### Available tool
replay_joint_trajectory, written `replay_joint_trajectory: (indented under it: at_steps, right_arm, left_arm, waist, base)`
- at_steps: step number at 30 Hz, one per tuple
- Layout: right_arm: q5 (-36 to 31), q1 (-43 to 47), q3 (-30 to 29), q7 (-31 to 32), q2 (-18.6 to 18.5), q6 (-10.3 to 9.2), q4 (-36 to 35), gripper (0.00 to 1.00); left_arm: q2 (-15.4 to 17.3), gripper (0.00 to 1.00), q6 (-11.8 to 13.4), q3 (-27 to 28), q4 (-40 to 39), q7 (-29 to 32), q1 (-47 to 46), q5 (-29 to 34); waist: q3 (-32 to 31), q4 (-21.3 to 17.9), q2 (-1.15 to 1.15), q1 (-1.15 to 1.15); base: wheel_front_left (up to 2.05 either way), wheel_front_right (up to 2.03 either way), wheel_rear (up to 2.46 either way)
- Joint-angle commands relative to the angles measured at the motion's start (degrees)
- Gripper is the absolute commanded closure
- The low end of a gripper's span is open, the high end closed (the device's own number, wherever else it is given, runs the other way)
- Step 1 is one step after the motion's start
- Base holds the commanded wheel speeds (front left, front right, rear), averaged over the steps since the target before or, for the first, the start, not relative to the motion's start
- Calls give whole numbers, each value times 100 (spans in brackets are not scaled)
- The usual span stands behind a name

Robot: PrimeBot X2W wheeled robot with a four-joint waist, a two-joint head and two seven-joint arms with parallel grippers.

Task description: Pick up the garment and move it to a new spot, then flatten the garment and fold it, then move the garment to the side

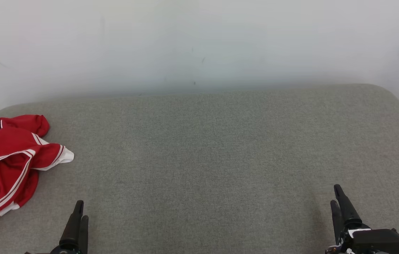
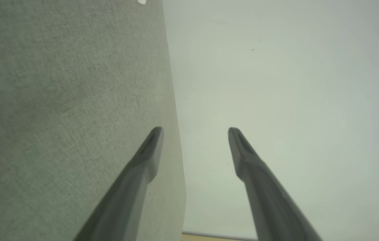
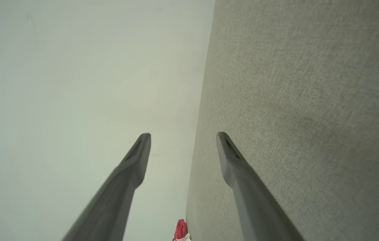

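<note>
Left gripper (image 1: pixel 82 210) and right gripper (image 1: pixel 335 194) wide, empty; garment (image 1: pixel 5 158) at left edge of grey cushion (image 1: pixel 203 158).

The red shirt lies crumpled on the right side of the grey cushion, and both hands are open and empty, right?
Wrong side: the head view shows the red shirt crumpled on the left side. The left hand and right hand are open and empty.

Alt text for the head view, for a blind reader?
A crumpled red jersey with white stripes lies at the far left of a grey-green fabric surface, before a pale wall. The left gripper and right gripper, dark and two-fingered, sit empty near the bottom corners.
</note>
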Motion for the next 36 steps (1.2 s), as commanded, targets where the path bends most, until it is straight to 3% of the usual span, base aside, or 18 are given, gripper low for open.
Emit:
replay_joint_trajectory:
  at_steps: [1, 15, 36]
  right_arm:
    - [-154, -108, 45, -64, -14, -1, -82, 0]
    - [-1397, -124, 245, -379, -17, -3, 18, 0]
    - [-3654, -89, 451, -771, -20, -5, 203, 0]
  left_arm:
    - [30, 0, 5, -6, -113, -64, -55, 119]
    - [40, 0, 182, -89, -262, -378, 92, 1051]
    - [53, 0, 497, -322, -421, -825, 341, 2935]
  waist:
    - [-10, -1, 0, 0]
    - [-105, 3, 0, 0]
    - [-259, -9, 0, 0]
  base:
    - [0, 0, 0]
    - [0, 0, 0]
    - [0, 0, 0]
